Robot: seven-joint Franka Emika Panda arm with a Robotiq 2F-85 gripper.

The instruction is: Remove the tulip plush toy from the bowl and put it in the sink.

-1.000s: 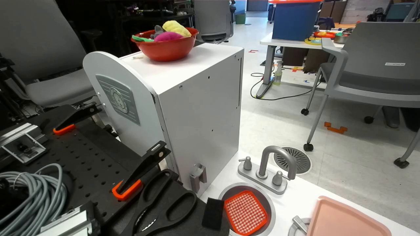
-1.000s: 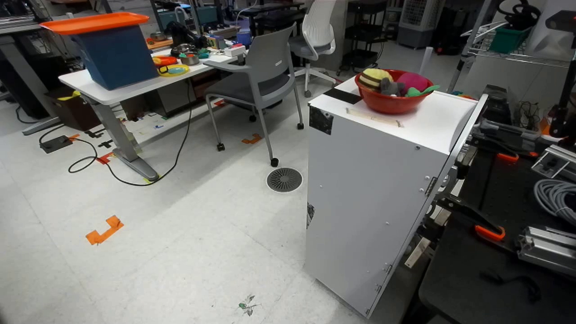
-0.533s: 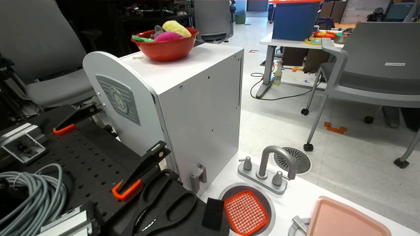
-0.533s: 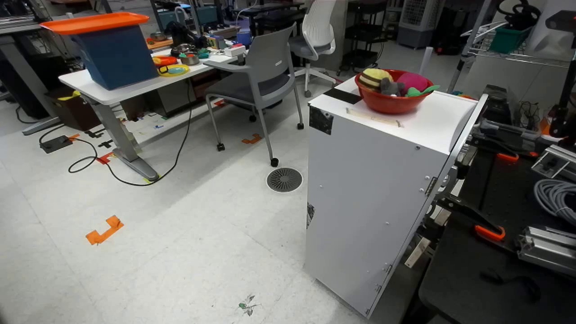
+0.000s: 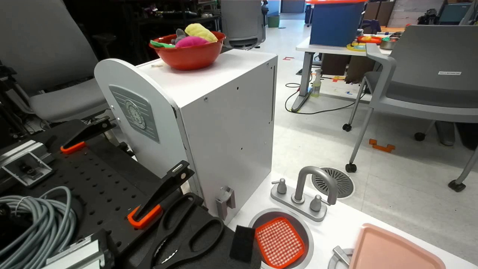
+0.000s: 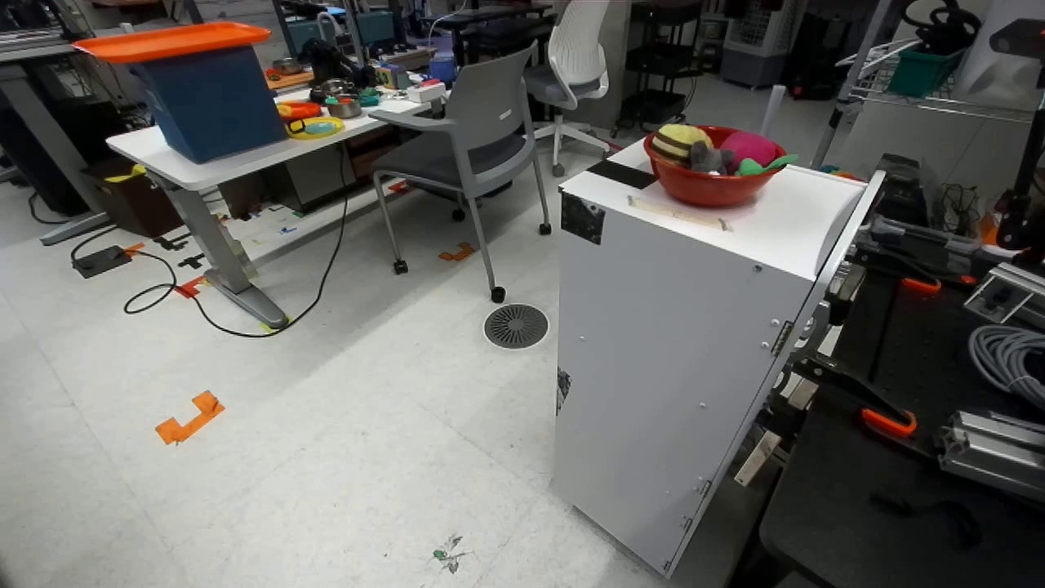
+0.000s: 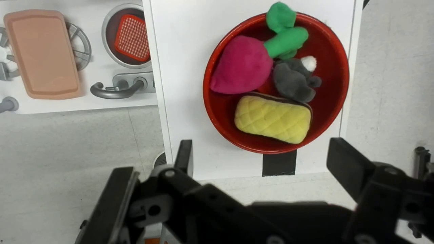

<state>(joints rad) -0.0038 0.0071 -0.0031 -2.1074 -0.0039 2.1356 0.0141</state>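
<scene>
Magenta tulip plush toy point(image 7: 257, 59), one, in red bowl point(image 7: 330, 93); fingers point(image 7: 346, 164) wide apart, unladen. Step, I judge: approach. Next calls for centring above, lowering, pinching.

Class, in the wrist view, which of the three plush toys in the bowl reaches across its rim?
The magenta tulip plush toy: its green leaf crosses the rim of the bowl, while the grey toy and yellow toy lie within it.

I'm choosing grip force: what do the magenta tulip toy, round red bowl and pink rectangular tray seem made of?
Magenta tulip plush toy: soft matte fabric, probably stuffed; plump, without shine.
Round red bowl: glossy, likely plastic or enamelled metal; its rim catches light.
Pink rectangular tray: smooth, fairly matte, perhaps plastic or coated metal; even colour throughout.
</scene>
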